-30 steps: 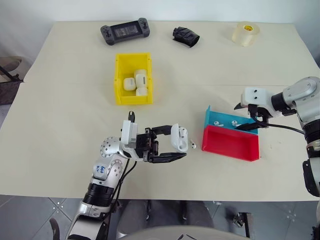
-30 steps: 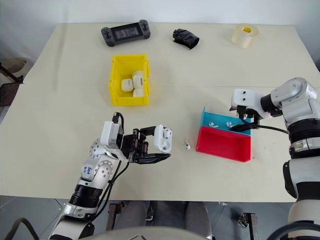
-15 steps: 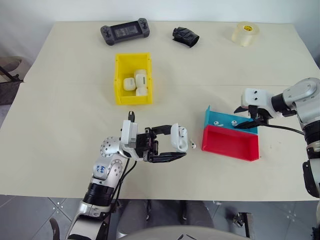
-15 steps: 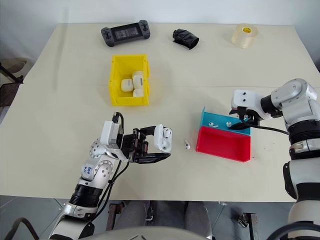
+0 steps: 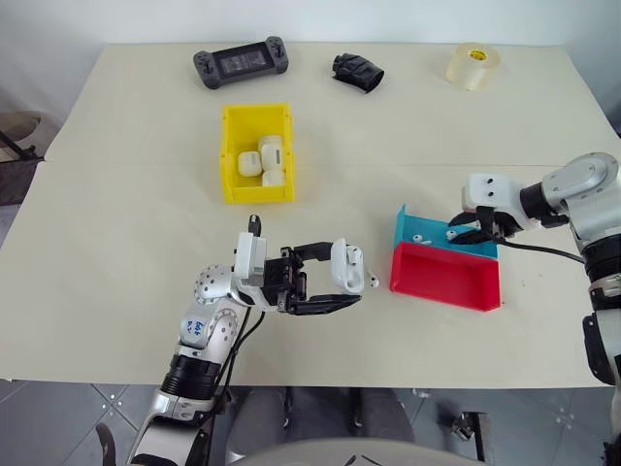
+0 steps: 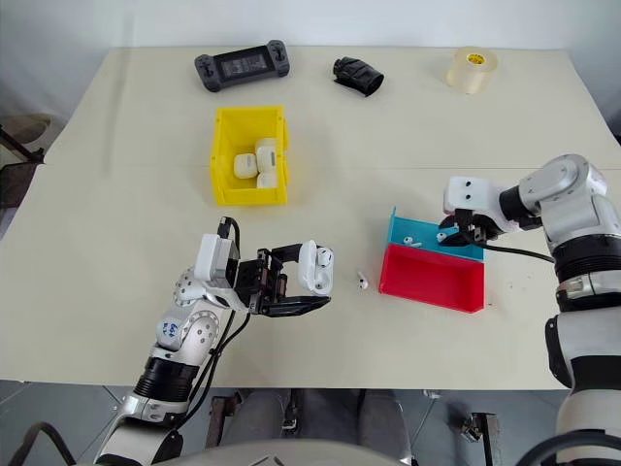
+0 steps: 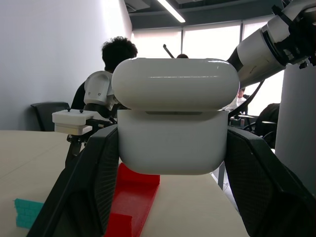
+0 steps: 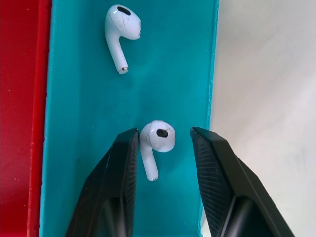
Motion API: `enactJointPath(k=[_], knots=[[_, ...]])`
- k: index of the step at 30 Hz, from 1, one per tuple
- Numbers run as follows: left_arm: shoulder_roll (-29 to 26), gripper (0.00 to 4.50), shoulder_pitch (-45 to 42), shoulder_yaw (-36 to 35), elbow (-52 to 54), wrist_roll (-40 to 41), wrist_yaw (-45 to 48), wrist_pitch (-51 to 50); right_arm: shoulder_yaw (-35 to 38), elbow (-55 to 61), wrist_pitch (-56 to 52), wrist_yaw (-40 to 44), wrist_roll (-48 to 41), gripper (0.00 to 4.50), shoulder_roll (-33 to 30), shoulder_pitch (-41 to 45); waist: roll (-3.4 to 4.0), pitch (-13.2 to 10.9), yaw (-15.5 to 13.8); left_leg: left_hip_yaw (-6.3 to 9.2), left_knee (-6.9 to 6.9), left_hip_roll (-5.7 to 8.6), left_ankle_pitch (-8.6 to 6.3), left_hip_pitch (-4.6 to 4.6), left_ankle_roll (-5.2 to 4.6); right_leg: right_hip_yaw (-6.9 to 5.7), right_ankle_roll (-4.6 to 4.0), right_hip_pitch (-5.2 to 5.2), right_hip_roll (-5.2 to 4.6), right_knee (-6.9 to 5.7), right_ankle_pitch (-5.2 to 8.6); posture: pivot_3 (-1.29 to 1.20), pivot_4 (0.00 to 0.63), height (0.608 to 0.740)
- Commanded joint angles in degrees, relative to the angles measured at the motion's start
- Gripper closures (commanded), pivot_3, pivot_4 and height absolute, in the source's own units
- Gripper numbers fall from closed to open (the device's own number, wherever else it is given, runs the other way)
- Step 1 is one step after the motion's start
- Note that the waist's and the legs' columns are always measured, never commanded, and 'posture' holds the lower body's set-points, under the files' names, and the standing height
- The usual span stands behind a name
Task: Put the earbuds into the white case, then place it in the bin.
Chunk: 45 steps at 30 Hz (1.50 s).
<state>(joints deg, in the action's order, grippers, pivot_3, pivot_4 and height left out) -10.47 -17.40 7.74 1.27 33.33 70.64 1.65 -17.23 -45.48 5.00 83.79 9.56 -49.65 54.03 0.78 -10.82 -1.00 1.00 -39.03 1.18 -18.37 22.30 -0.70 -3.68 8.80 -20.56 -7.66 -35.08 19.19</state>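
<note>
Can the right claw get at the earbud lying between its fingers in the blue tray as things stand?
Probably yes: the right claw straddles one earbud on the blue tray, one finger touching it, nothing between; the second earbud lies apart.

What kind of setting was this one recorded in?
Probably an office or lab used for robot trials: a beige work table, big windows with strip ceiling lights, an office chair, and a seated person behind.

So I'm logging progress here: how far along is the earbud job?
Early. Done: the left claw holds the white case with its lid up. In hand: the right claw is closing around an earbud in the blue tray, not yet gripping. Left: another earbud there, one on the table, then the case into the yellow bin.
</note>
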Motion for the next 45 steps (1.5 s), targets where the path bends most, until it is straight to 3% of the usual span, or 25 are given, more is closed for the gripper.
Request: enactJointPath(k=[1,2,10,15,22,27,35,40,45], knots=[[-0.06,1.71,-0.63,-0.51,1.12,0.44,-0.32,0.21,0.32,0.86,-0.54,0.95,-0.16,3.63,0.23,-1.33,0.0,0.0,0.01,0.0,0.0,0.0,0.0,0.0,0.0,0.0,0.0,0.0,0.0,0.01,0.0,0.0,0.15,0.74],[-0.07,1.71,-0.63,-0.51,1.13,0.46,-0.32,0.18,0.18,1.36,-0.64,1.69,-0.25,3.96,0.05,-1.63,0.0,0.0,0.0,0.0,-0.01,0.0,0.0,-0.01,0.0,0.0,0.0,0.01,0.0,0.01,0.0,0.0,0.15,0.74],[-0.01,1.71,-0.55,-0.38,1.36,0.41,-0.57,0.06,1.03,2.94,-1.91,0.8,-0.39,3.98,-0.43,-2.38,0.0,0.0,-0.06,0.0,-0.01,0.0,0.0,-0.01,0.0,0.0,0.0,0.02,-0.01,0.02,0.0,0.0,0.15,0.74],[-0.14,1.71,-0.49,-0.42,1.58,0.52,-0.65,0.02,5.81,6.19,-3.97,1.39,-5.62,3.98,-0.54,-2.06,0.0,0.0,-0.05,-0.01,0.0,-0.01,0.0,0.02,0.0,0.02,0.0,-0.02,-0.02,0.0,0.0,0.0,0.15,0.74],[-0.77,1.71,-1.87,-1.45,0.46,1.26,-0.16,-0.76,20.32,32.61,-26.41,1.94,-27.71,3.98,-1.72,-15.34,-0.01,-0.01,-0.53,0.13,0.06,-0.05,0.0,0.08,0.0,-0.08,0.02,-0.02,-0.04,0.0,-0.01,0.0,0.15,0.74],[-0.51,1.71,-3.99,-2.09,-1.65,1.55,0.22,-1.84,32.55,58.21,-37.63,-10.64,-45.69,3.98,6.54,-30.66,-0.03,-0.02,-0.64,0.21,0.06,-0.03,-0.03,0.12,0.02,-0.18,0.04,0.01,-0.07,0.01,-0.02,0.0,0.15,0.74],[0.57,1.71,-7.21,-2.74,-4.2,1.61,0.45,-2.87,37.25,77.37,-46.26,-35.45,-66.15,3.98,21.0,-40.24,-0.04,-0.03,-0.44,0.14,0.03,-0.03,-0.03,0.03,0.04,-0.06,0.04,0.0,-0.02,-0.12,-0.02,0.0,0.15,0.74],[1.12,1.71,-8.31,-3.33,-3.94,2.65,-0.37,-5.06,35.15,82.67,-44.28,-44.09,-69.64,3.98,25.91,-42.36,-0.04,-0.03,-0.42,0.12,0.03,0.02,-0.03,0.03,0.03,0.04,0.04,-0.03,-0.06,-0.22,-0.02,0.0,0.15,0.74],[0.76,1.71,-9.53,-4.48,-3.58,3.6,-0.95,-7.62,31.62,85.59,-42.61,-46.58,-69.76,3.98,27.02,-44.43,-0.04,-0.03,-0.34,0.13,0.03,0.03,-0.03,0.02,0.02,0.05,0.04,-0.07,-0.02,-0.32,-0.02,0.0,0.15,0.74]])
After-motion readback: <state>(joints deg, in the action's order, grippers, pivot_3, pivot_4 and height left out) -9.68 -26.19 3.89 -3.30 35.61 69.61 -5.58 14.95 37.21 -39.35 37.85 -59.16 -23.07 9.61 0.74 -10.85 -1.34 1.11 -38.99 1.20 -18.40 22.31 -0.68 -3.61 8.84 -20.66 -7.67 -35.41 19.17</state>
